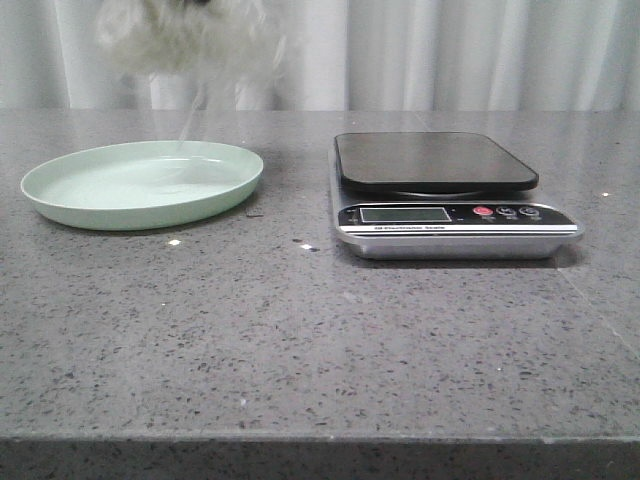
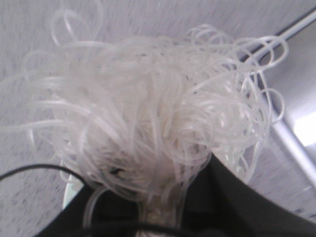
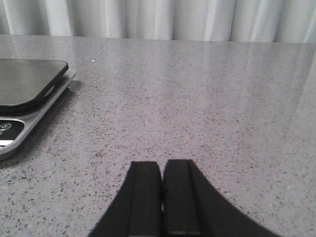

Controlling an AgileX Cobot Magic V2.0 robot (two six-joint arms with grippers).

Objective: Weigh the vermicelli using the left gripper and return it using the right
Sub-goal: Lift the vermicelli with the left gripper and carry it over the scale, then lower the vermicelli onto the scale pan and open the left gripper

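The vermicelli (image 1: pixel 185 35) hangs in the air above the plate (image 1: pixel 140 205), near the counter's far left edge, held in the left fingers (image 2: pixel 153 217). The scale (image 1: pixel 450 195) is bare, so weighing and return remain. The right fingers (image 3: pixel 162 197) are closed on nothing.

A grey speckled table (image 1: pixel 300 340) carries a green plate (image 1: pixel 60 205) and a scale (image 1: pixel 455 215).

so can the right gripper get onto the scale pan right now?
Probably yes. The pan is bare, and the right gripper, shut and empty, rests beside the scale with bare table between. The vermicelli hangs over the plate, clear of that path.
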